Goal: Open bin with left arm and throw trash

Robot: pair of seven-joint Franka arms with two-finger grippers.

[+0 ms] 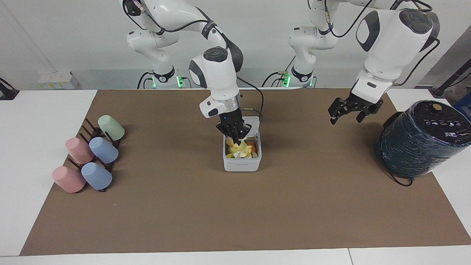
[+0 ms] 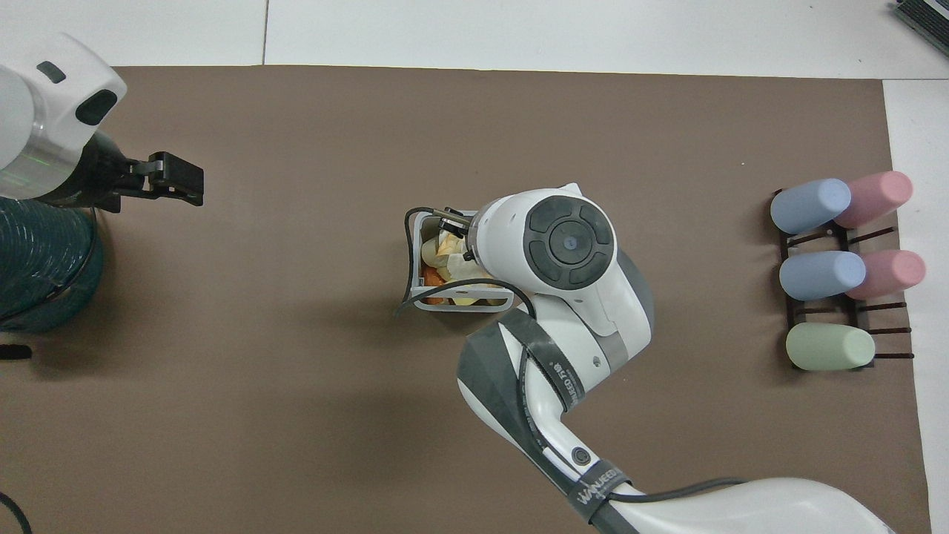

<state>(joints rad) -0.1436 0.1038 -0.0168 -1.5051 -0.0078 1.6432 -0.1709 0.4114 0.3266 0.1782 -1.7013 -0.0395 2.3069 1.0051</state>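
Now my right pincer (image 1: 236, 137) hangs over the open bin (image 1: 241, 165), pinching a pale scrap; my left pincer (image 1: 349, 111) waits with fingers apart near the film-wrapped cylinder (image 1: 423, 140).

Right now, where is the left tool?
The left tool hangs in the air, empty, over the brown mat between the bin and the dark wrapped cylinder.

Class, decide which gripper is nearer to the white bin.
Right. The right gripper is directly over the open bin, at its scraps; the left gripper hangs apart, beside the dark cylinder.
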